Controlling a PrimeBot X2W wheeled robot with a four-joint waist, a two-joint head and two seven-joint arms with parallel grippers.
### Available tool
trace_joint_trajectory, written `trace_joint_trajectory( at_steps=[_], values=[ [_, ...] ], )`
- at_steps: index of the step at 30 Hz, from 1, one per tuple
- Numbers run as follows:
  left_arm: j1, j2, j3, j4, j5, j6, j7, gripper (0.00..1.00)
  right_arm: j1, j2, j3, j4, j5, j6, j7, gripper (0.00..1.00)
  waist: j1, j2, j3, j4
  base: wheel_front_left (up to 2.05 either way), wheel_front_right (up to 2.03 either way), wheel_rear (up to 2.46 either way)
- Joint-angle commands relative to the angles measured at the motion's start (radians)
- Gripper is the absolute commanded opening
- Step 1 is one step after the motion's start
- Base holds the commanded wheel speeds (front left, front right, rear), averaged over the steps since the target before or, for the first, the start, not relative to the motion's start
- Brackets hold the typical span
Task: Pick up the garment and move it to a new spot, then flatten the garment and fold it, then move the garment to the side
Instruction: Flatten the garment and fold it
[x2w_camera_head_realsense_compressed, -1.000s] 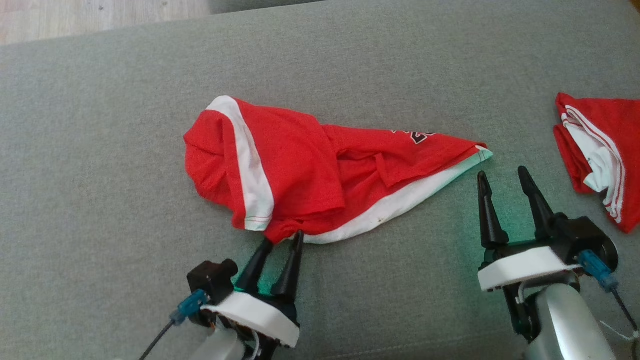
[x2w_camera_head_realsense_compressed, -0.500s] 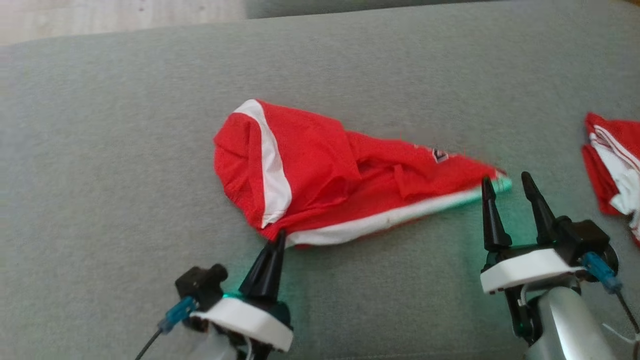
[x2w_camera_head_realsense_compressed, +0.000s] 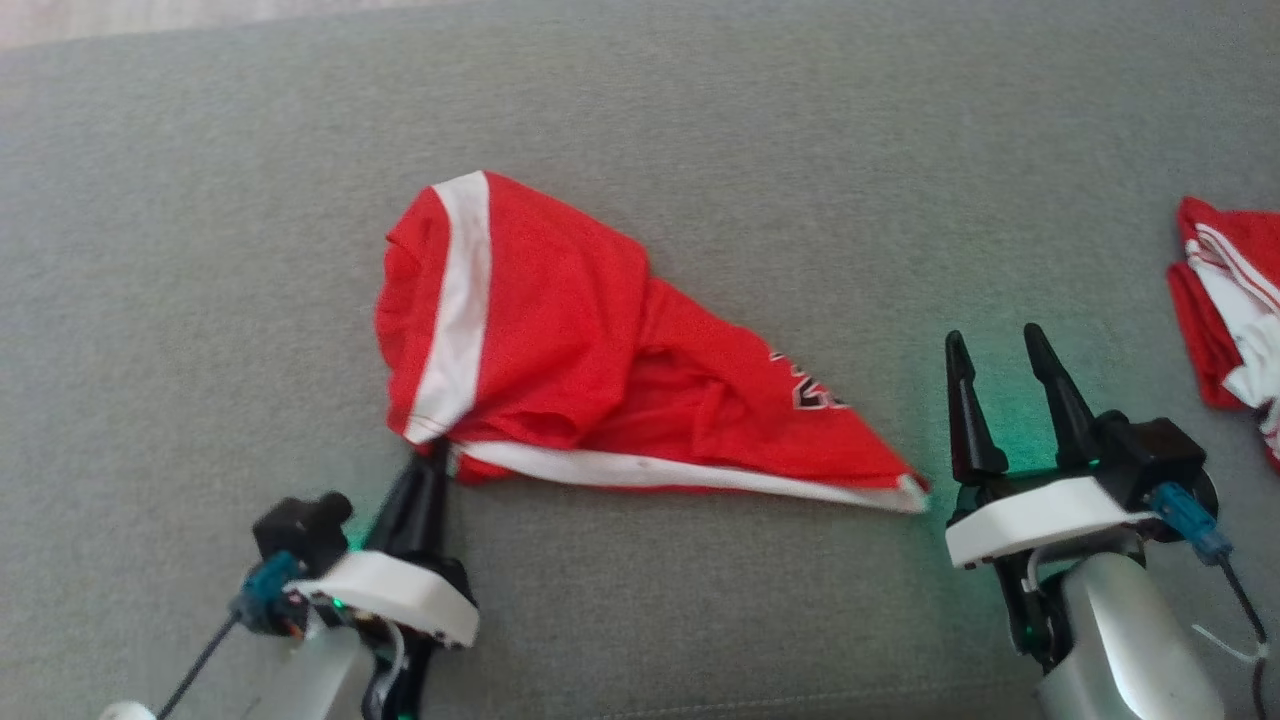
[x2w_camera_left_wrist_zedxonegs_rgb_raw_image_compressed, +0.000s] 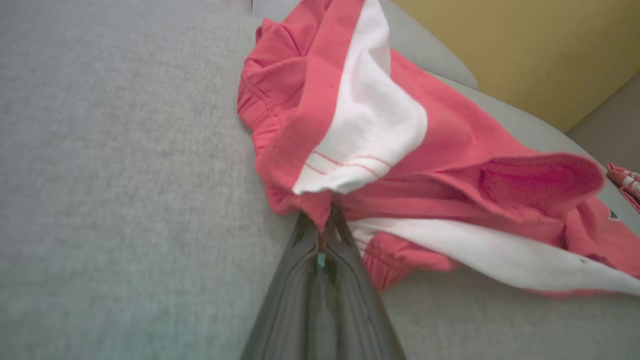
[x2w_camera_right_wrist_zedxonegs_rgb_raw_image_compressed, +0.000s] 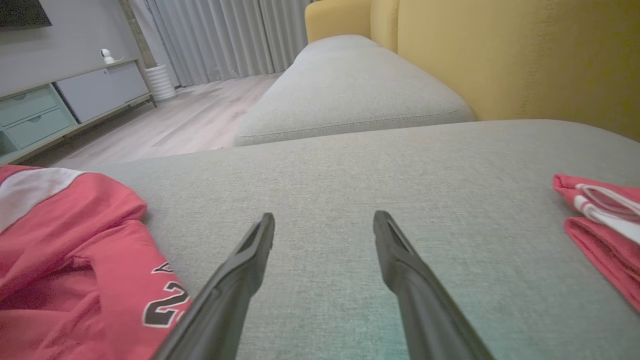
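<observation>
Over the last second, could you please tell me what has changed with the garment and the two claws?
The left claw, open around the near edge of the red garment a second ago, has shut on it and pulled: the garment's right tip has swung nearer the robot, beside the right claw. The right claw stays open and empty; the second red garment on the grey cushion lies as before.

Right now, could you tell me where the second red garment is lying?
In the head view the second garment lies at the far right edge of the grey cushion, well right of the crumpled garment in the middle.
</observation>
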Motion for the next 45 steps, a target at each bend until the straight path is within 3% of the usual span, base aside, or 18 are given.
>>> trace_joint_trajectory(
  at_steps=[1, 4, 5, 6, 10, 16, 25, 35, 45],
  values=[
    [-0.024, 0.009, 0.062, 0.010, 0.020, -0.005, -0.005, 0.00, -0.011, -0.003, 0.019, -0.020, 0.007, 0.003, -0.006, 1.00, 0.0000, 0.0000, -0.001, -0.013, 0.00, 0.00, 0.00],
    [-0.012, -0.010, 0.125, 0.039, 0.069, -0.005, -0.005, 0.60, 0.003, -0.003, 0.011, -0.016, 0.010, 0.003, -0.006, 1.00, 0.0000, 0.0000, -0.019, -0.016, 0.00, 0.00, 0.00],
    [-0.004, -0.019, 0.150, 0.042, 0.085, -0.005, -0.005, 0.93, 0.009, -0.003, 0.009, -0.015, 0.012, 0.003, -0.006, 1.00, 0.0000, 0.0000, -0.028, -0.015, 0.00, 0.00, 0.00],
    [0.006, -0.027, 0.176, 0.045, 0.105, -0.005, -0.005, 1.00, 0.015, -0.003, 0.010, -0.017, 0.015, 0.003, -0.006, 1.00, 0.0000, 0.0000, -0.038, -0.013, 0.00, 0.00, 0.00],
    [0.048, -0.051, 0.251, 0.033, 0.172, -0.002, -0.005, 1.00, 0.034, -0.003, 0.024, -0.031, 0.022, 0.003, -0.006, 1.00, 0.0000, 0.0000, -0.070, -0.004, 0.00, 0.00, 0.00],
    [0.176, -0.092, 0.379, -0.053, 0.322, 0.039, -0.005, 1.00, 0.085, -0.003, 0.051, -0.063, 0.013, 0.003, -0.006, 1.00, 0.0000, 0.0000, -0.148, 0.012, 0.00, 0.00, 0.00],
    [0.306, -0.118, 0.449, -0.170, 0.463, 0.058, -0.005, 1.00, 0.163, -0.003, 0.058, -0.006, -0.013, 0.003, -0.006, 1.00, 0.0000, 0.0000, -0.223, 0.017, 0.00, 0.00, 0.00],
    [0.330, -0.120, 0.423, -0.184, 0.437, 0.053, -0.005, 1.00, 0.167, -0.003, 0.106, 0.178, -0.059, 0.003, -0.006, 1.00, 0.0000, 0.0000, -0.227, 0.045, 0.00, 0.00, 0.00],
    [0.325, -0.121, 0.398, -0.182, 0.422, 0.049, -0.005, 1.00, 0.127, -0.003, 0.099, 0.239, -0.067, 0.003, -0.006, 1.00, 0.0000, 0.0000, -0.214, 0.072, 0.00, 0.00, 0.00]
  ],
)
